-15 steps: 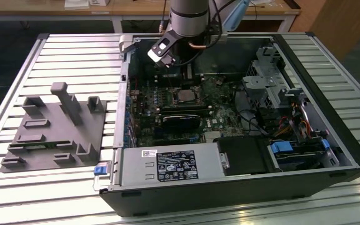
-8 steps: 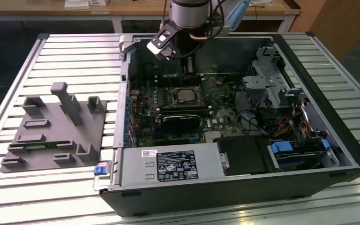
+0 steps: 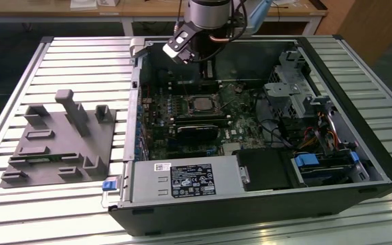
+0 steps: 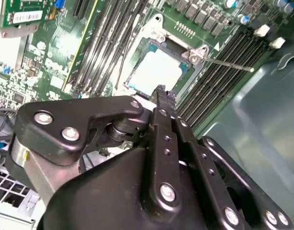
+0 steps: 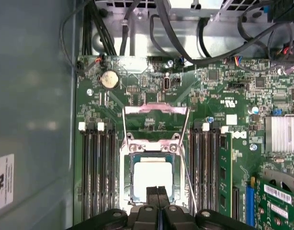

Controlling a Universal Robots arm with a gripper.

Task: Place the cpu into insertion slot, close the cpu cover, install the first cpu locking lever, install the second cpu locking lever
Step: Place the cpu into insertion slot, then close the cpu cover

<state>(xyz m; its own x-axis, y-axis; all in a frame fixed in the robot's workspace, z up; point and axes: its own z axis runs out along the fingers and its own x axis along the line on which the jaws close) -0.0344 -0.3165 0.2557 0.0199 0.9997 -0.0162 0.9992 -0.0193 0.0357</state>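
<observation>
- Cpu (image 5: 152, 175) sits in the insertion slot (image 5: 130, 184) of the green motherboard (image 5: 137, 91) inside an open computer case (image 3: 250, 209).
- Cpu cover (image 5: 155, 109) lies flipped open beside it.
- Jaws, pressed together, hang just over that slot.

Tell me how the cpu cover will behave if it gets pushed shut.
The cpu cover is a thin metal frame with an open middle, so it is probably light and may flex. It appears hinged at the edge of the insertion slot, so a push would likely swing it rather than slide it. Its metal looks smooth, perhaps slippery.
</observation>
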